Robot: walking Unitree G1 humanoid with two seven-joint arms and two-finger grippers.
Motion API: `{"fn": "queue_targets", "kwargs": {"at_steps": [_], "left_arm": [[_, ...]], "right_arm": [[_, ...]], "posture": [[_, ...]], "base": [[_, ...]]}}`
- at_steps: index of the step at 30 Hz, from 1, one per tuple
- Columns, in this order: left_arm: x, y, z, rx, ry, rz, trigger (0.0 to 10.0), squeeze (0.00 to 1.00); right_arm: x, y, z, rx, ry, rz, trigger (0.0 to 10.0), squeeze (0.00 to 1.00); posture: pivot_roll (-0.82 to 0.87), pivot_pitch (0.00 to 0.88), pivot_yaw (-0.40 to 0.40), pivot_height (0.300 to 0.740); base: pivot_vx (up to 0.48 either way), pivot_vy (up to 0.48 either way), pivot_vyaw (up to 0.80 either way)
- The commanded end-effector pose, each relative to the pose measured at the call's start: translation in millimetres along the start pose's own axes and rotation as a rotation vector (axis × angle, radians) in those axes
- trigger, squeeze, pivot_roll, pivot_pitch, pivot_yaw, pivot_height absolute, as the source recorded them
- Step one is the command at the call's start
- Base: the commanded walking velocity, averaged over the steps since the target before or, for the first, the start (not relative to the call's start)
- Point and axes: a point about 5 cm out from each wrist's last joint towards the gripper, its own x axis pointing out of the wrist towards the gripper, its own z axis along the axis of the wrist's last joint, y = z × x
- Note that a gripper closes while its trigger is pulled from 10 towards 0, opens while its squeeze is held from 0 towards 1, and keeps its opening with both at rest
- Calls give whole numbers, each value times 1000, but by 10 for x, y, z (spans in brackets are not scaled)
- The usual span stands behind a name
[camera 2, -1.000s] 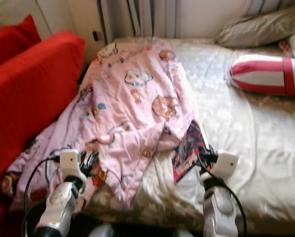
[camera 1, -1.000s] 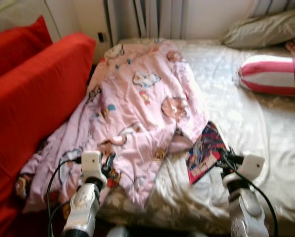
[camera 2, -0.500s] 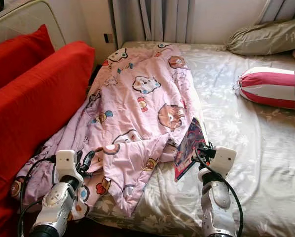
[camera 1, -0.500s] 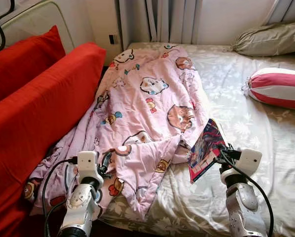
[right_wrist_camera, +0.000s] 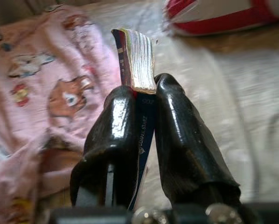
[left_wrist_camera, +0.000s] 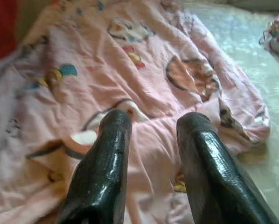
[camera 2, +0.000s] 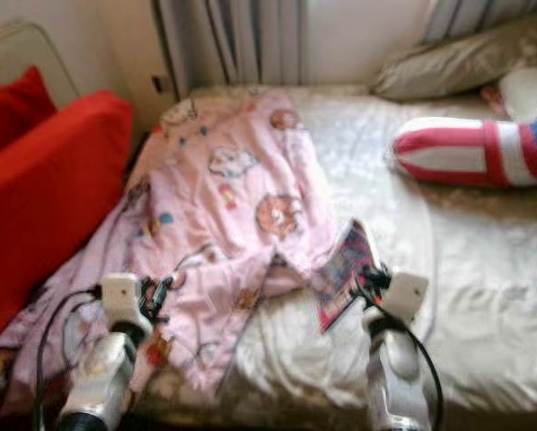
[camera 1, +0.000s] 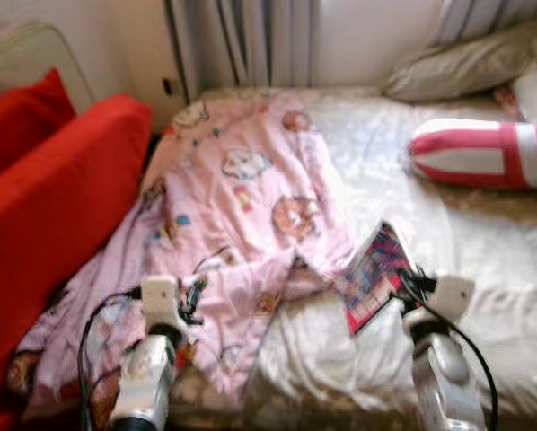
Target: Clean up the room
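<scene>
A pink cartoon-print blanket (camera 1: 242, 206) lies crumpled over the left half of the bed (camera 1: 484, 242). My right gripper (right_wrist_camera: 140, 100) is shut on a colourful book (camera 1: 374, 277), held upright above the bed sheet beside the blanket's lower edge; in the right wrist view the book's page edges (right_wrist_camera: 139, 65) stick out past the fingertips. My left gripper (left_wrist_camera: 151, 126) hovers open over the blanket near the bed's front left, with nothing between its fingers (left_wrist_camera: 109, 154).
A red sofa (camera 1: 53, 197) with a red cushion (camera 1: 17, 121) stands close along the bed's left side. A red-and-white striped bolster (camera 1: 484, 153) and a beige pillow (camera 1: 470, 63) lie at the bed's far right. Curtains (camera 1: 250, 40) hang behind.
My whole body has moved, so the whole scene has shifted and blurred. Both arms have moved along with it, the right one still holding the book.
</scene>
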Motion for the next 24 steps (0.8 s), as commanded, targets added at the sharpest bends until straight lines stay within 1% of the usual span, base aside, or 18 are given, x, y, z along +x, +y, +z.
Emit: {"fn": "queue_targets", "kwargs": {"at_steps": [1, 15, 24], "left_arm": [[-28, 65, -9, 6, 0, 18, 10000, 0], [-29, 78, 0, 8, -2, 17, 10000, 0], [-32, 68, -3, 14, -1, 7, 10000, 0]], "right_arm": [[26, 83, 54, 8, -35, 30, 10000, 0], [33, 99, 44, 18, -31, 39, 10000, 0], [29, 96, 26, 9, -22, 50, 10000, 0]], "posture": [[30, 90, 15, 740], [33, 95, 18, 740], [31, 94, 19, 740]], "base": [[0, -292, 0], [0, -289, 0], [0, -396, 0]]}}
